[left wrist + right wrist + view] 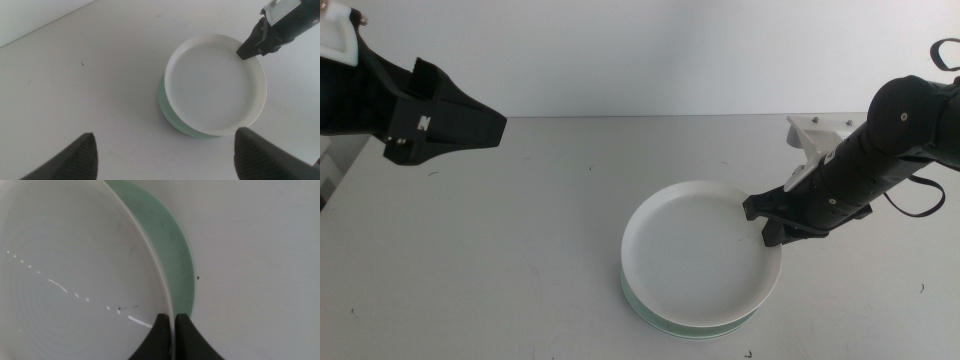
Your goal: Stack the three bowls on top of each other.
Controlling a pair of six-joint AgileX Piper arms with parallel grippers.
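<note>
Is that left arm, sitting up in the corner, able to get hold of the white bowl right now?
Probably yes. The left gripper hangs open above bare table, with nothing between it and the white bowl. But the right gripper is already shut on that bowl's rim, over the green bowl, so only the near side is free.

the left gripper [162,155] hangs high over the table [75,75], its two dark jaws spread wide apart with nothing between them. below hangs the white bowl [212,87], held above the mint green bowl [172,117], whose rim shows as a crescent along one side of the white one. the white bowl hangs slightly off-centre over the green one. the right gripper [246,51] reaches in from the far side, its dark tip gripping the white bowl's rim. a few small dark specks mark the tabletop.
</note>
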